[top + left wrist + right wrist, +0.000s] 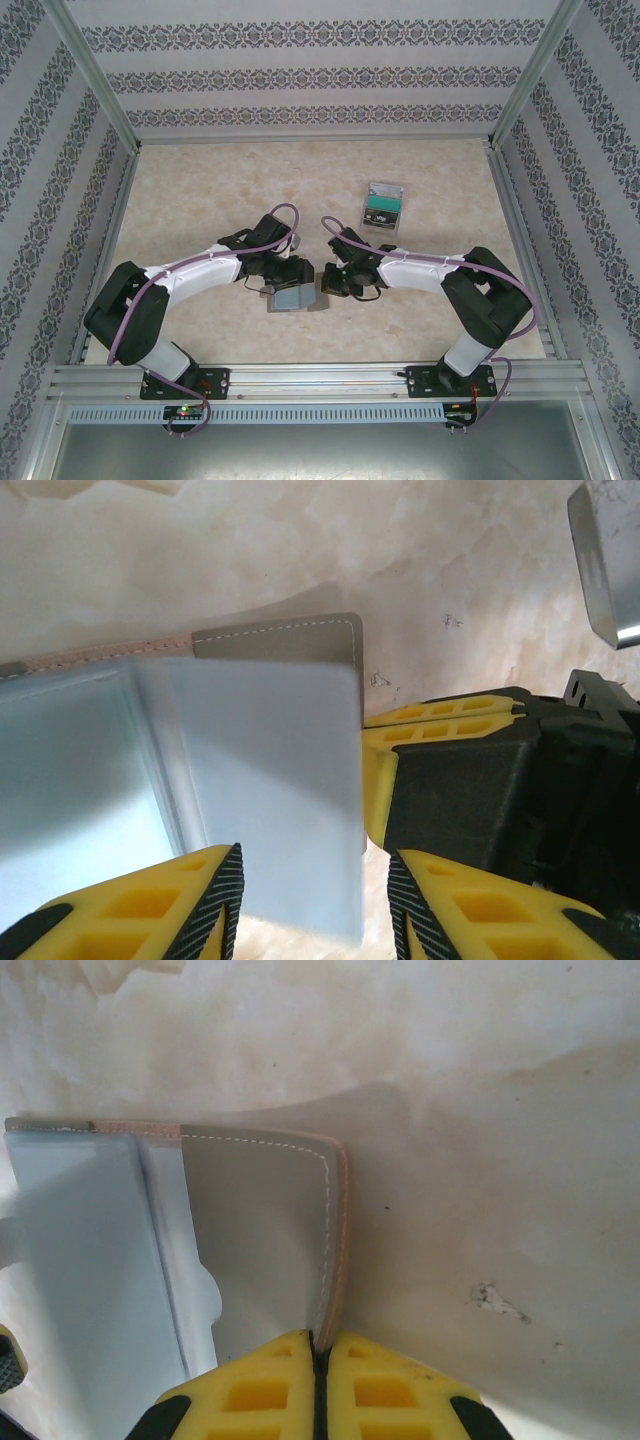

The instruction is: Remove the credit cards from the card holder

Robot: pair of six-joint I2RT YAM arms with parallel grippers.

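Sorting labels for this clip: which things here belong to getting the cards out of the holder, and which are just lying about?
Job: card holder, its edge pinched by the right end effector; left end effector over its pale inside.
Lying about: clear plastic case, apart from them.

Overhead rear view, wrist close-ups sharing card holder (pixel 260 780)
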